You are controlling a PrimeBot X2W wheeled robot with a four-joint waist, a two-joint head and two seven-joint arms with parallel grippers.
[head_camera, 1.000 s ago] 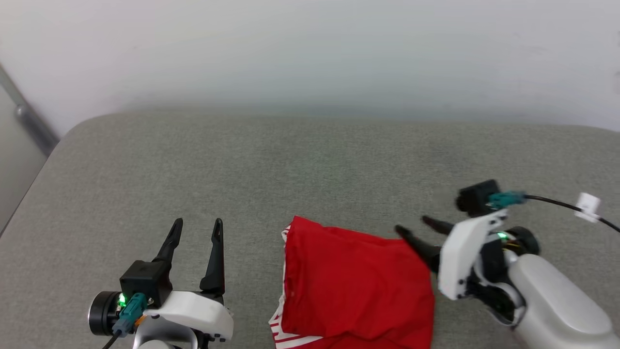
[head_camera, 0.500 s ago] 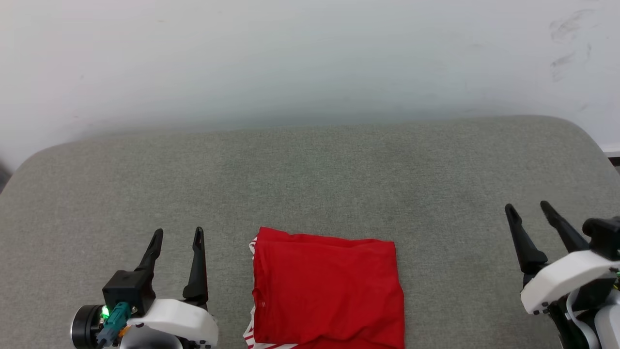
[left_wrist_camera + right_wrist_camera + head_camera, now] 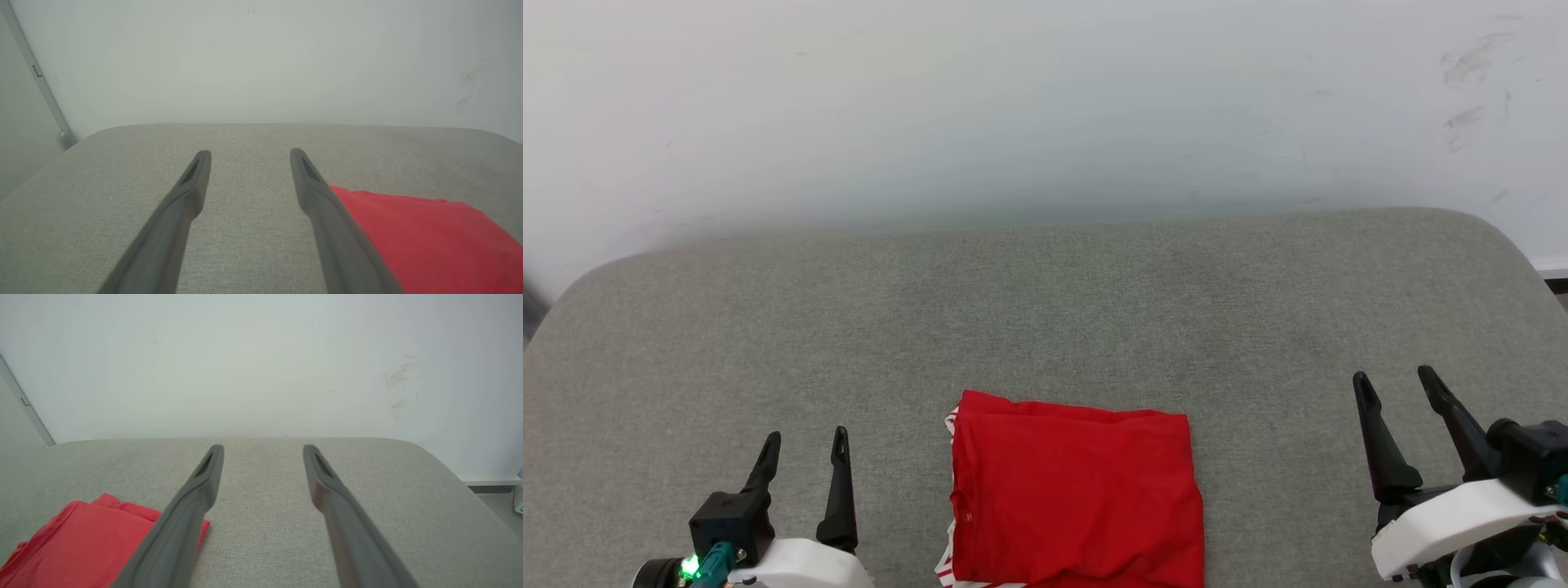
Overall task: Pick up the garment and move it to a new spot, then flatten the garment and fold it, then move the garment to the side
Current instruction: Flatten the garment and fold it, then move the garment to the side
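Apparently folding is finished: the red jersey T-shirt with striped trim (image 3: 1078,490) lies as a neat rectangle at the near middle of the grey fabric cushion (image 3: 1045,310). The left gripper (image 3: 805,434) and right gripper (image 3: 1394,376) flank it, jaws wide and empty. Only moving it aside seems to remain.

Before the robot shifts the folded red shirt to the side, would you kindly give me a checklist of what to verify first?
1. The garment is folded into a compact rectangle and lies flat: ok.
2. The left gripper is open and holds nothing: ok.
3. The right gripper is open and holds nothing: ok.
4. Both grippers stand apart from the garment, one on each side: ok.
5. The grey padded surface shows room on both sides of the garment: ok.
6. The garment's near edge is tidy: cannot tell, as the bottom of the head view cuts it off.
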